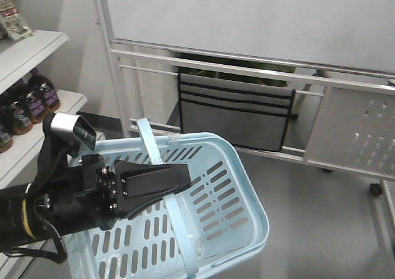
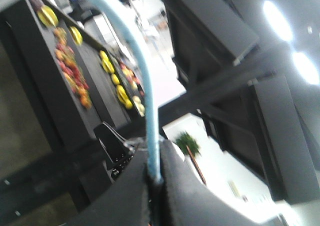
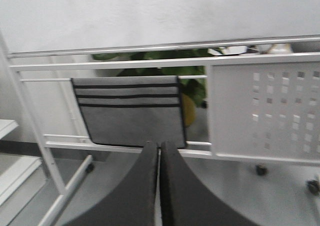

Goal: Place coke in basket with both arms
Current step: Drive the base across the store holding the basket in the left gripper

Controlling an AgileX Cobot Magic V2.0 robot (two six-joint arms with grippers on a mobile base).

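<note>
Left black gripper [image 1: 182,181] clamping hoop handle [image 1: 148,140] of pale blue slotted plastic basket [image 1: 250,180], lower left; I'm judging it light, bendy, best held mid-handle. Right gripper [image 3: 159,151] pinching shut, empty.

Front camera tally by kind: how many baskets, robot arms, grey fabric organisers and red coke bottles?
Pale blue slotted plastic basket: 1
Black robot arm: 1
Grey fabric organiser with black stripes: 1
All-red coke bottle: 0
Total: 3
</note>
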